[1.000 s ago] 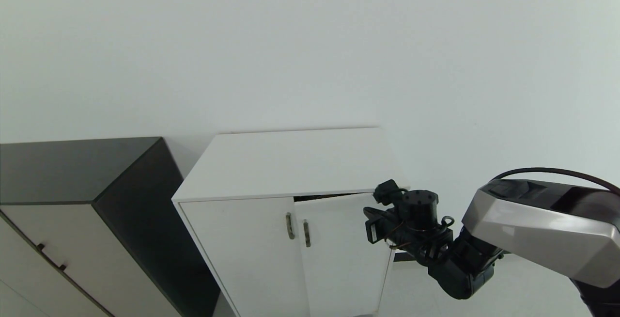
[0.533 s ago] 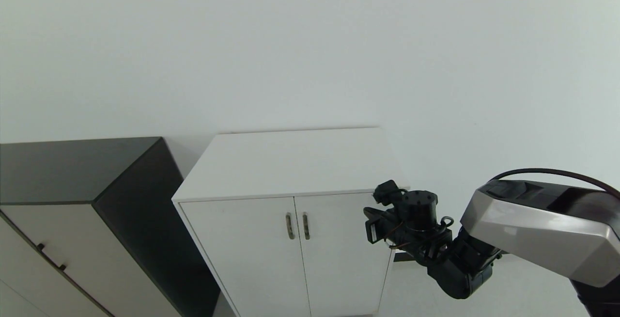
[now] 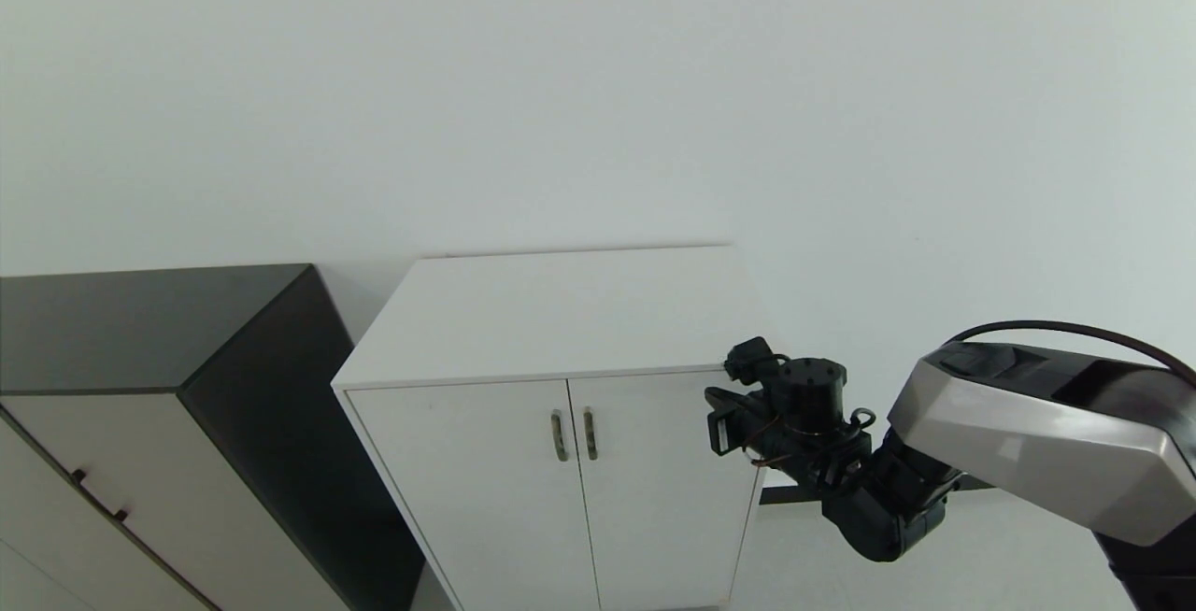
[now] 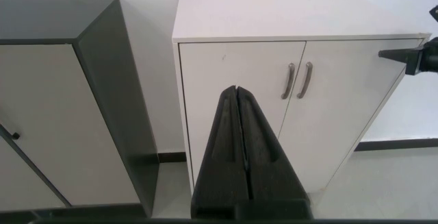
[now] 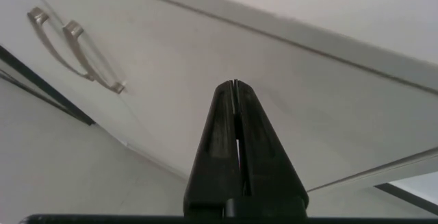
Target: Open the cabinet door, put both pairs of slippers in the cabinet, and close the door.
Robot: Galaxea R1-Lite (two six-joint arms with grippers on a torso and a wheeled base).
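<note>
- Looking at the cabinet (image 3: 561,312), I see its right door (image 3: 654,490) is shut flat now. A second ago it stood open a crack along the top.
- My right hand (image 5: 235,87) has moved a tiny bit, staying level, since then. Its fingers are pressed together, with nothing between them.
- The right door is straight in front of that hand's tip. I can't tell if the tip touches the door or sits just off it.
- The two handles (image 3: 590,433) are off to the side of my right hand, toward my left hand.
- My left hand (image 4: 236,94) hangs farther back, facing the cabinet front. Its fingers are pressed together too, and it holds nothing.
- I think the closing step is done, so the job looks about finished.
- The shut doors hide what is inside, so I can't tell if both pairs of slippers are in there.
- The bottom of the cabinet is cut off in the head view, and my left hand covers part of the cabinet's front in its own view.
- A dark cabinet (image 3: 140,331) stands just beside the white one, on the side far from my right hand.
</note>
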